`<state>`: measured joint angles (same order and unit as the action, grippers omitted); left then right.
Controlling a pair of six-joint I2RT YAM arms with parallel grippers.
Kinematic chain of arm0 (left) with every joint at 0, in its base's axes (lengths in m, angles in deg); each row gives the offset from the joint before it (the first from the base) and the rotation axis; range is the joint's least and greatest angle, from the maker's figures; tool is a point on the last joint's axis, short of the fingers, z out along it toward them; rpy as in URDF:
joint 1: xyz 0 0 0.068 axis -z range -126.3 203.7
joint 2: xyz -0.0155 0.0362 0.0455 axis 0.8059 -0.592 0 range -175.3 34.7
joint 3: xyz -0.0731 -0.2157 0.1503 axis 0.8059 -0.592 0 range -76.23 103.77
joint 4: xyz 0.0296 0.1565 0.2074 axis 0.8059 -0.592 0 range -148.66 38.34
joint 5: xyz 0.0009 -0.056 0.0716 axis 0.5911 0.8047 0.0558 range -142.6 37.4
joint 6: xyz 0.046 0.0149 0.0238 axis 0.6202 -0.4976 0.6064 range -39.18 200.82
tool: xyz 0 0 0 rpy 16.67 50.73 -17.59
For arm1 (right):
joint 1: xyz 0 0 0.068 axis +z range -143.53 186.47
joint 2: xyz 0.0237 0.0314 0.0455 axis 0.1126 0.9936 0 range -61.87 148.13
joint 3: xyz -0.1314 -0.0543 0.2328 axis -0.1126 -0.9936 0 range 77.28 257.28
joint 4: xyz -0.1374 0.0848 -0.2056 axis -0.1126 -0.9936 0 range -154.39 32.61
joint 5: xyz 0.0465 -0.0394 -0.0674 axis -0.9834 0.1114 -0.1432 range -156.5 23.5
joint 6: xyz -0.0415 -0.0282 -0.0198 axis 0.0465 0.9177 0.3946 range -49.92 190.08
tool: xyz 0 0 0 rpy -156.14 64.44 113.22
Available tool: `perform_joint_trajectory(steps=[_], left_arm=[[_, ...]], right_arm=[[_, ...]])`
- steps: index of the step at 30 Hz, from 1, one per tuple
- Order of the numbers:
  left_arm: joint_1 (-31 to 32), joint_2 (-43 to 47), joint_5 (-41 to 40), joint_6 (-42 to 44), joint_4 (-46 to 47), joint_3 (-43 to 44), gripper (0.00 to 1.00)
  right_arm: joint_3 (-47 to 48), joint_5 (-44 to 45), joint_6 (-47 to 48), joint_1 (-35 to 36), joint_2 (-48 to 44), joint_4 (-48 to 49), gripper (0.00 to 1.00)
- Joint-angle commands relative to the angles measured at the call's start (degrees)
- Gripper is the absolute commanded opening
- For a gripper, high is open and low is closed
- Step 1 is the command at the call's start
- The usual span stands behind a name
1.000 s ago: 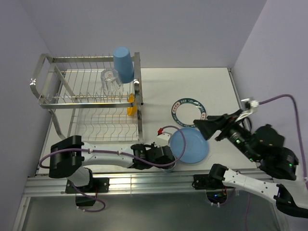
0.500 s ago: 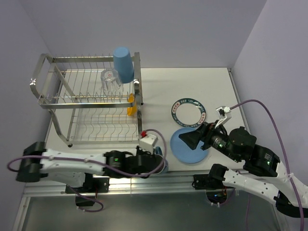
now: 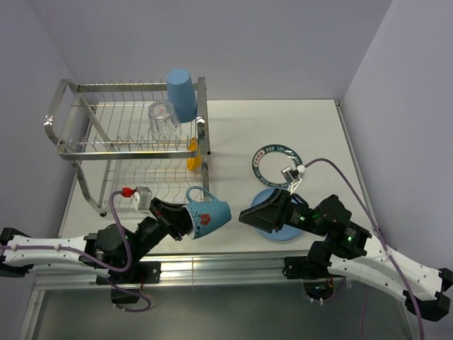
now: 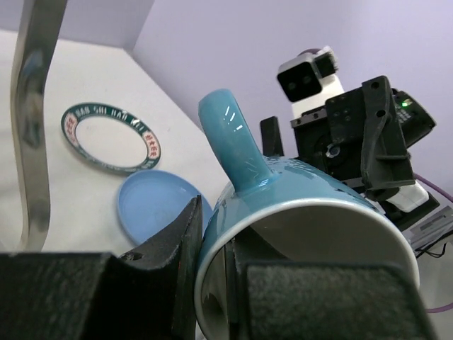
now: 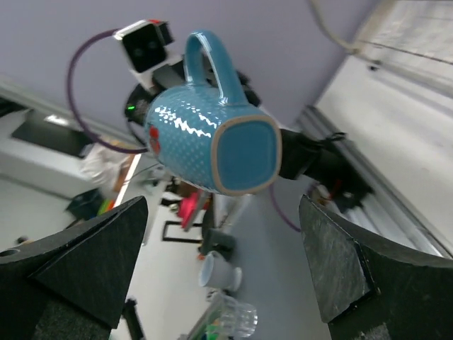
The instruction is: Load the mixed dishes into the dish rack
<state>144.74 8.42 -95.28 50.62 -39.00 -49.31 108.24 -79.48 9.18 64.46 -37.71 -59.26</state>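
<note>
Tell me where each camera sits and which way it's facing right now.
Top: fixed above and behind the bases, looking down on the rack, left arm and right arm; left gripper holds the mug, right gripper open.
Left wrist: on the left arm, looking past its fingers and the mug's rim at the right arm and blue plate.
Right wrist: on the right arm, looking between its fingers at the mug's base and the left arm.
Shared: the wrist views face each other; all three show the mug.

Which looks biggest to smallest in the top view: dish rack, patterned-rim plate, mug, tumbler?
1. dish rack
2. patterned-rim plate
3. mug and tumbler: look alike, both raised toward camera, unranked.
</note>
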Motion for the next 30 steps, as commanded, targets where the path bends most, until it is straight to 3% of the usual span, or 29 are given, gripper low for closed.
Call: perform_joint_trajectory(steps=[1,12,20,30], left_arm=[[0.45,-0.78,2.59,7.86,15.54,0.85,0.00],[0.45,-7.64,6.29,14.02,25.56,2.44,0.00],[0.45,-7.03,5.15,12.97,29.60,0.77,0.00],[0.54,-9.05,5.58,11.39,31.63,0.42,0.00]], right_arm=[[-2.82,-6.35,-6.06,0.54,1.49,20.66,0.95],[-4.94,-7.51,-9.14,2.03,9.41,37.97,0.96],[-5.03,-7.07,-8.00,4.84,14.41,45.01,0.95],[-3.54,-2.67,-4.84,8.62,18.81,48.98,0.85]])
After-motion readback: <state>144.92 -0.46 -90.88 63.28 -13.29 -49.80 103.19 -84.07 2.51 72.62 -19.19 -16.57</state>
